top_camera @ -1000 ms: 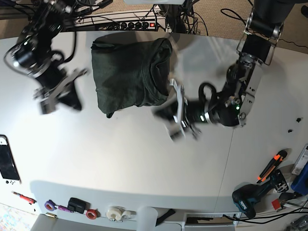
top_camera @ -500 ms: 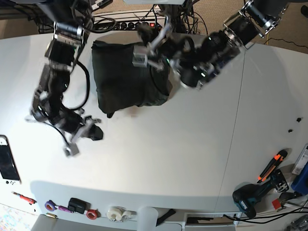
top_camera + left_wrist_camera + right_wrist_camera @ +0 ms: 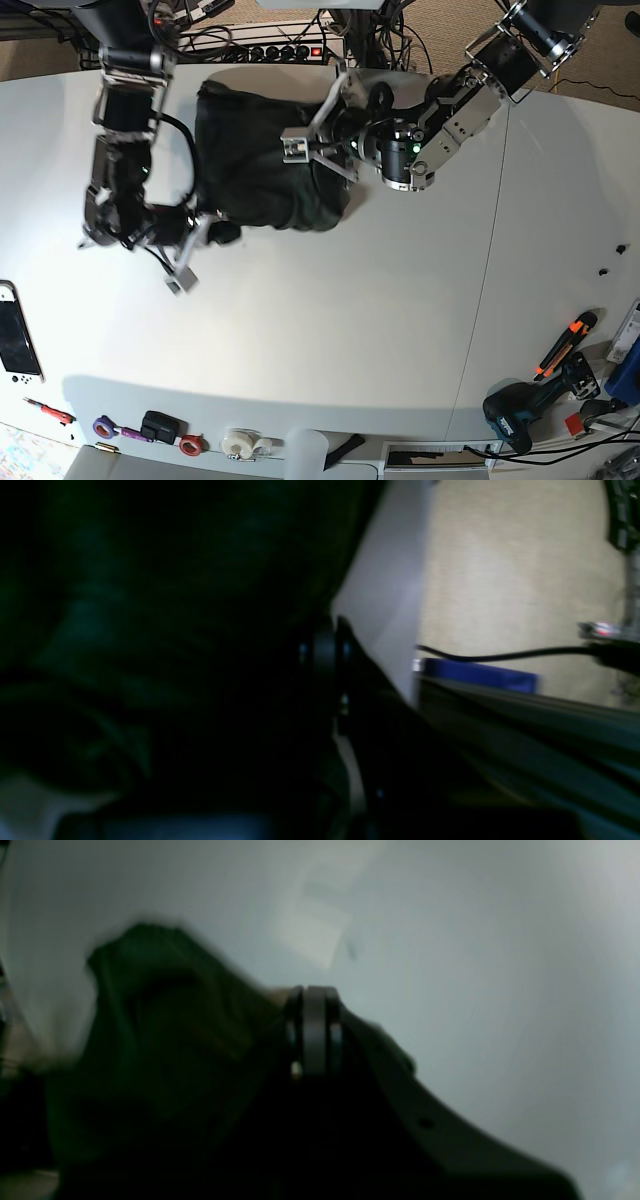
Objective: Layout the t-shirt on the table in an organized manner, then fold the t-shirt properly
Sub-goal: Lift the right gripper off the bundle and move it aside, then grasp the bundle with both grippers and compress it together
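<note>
Base view shows the t-shirt (image 3: 260,150) bunched in a dark green heap at the far middle of the white tabletop (image 3: 330,330). Left claw (image 3: 300,145) rests closed over its right part; right claw (image 3: 185,265), closed, sits by its near-left corner.

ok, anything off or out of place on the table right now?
Yes: the t-shirt is not laid out. It sits as a bunched, rumpled heap near the far edge of the table. The left gripper is over the heap and the right gripper is at its near-left corner. Nothing looks spilled or damaged.
</note>
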